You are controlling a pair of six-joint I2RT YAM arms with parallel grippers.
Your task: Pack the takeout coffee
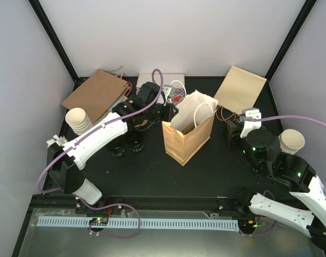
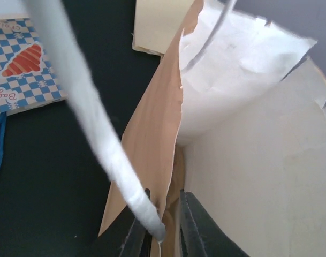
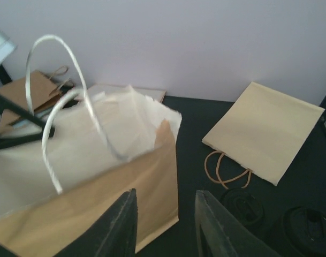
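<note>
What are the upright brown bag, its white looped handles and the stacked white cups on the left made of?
Upright brown bag: matte kraft paper by its look, with creased walls and white inside. White looped handles: probably twisted paper cord, matte and fuzzy; could be fabric. Stacked white cups: likely paper, matte, rims nested; coating cannot be told.

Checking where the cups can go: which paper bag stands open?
The middle bag, upright with white handles and its mouth open; the back-left bag and back-right bag lie flat.
</note>
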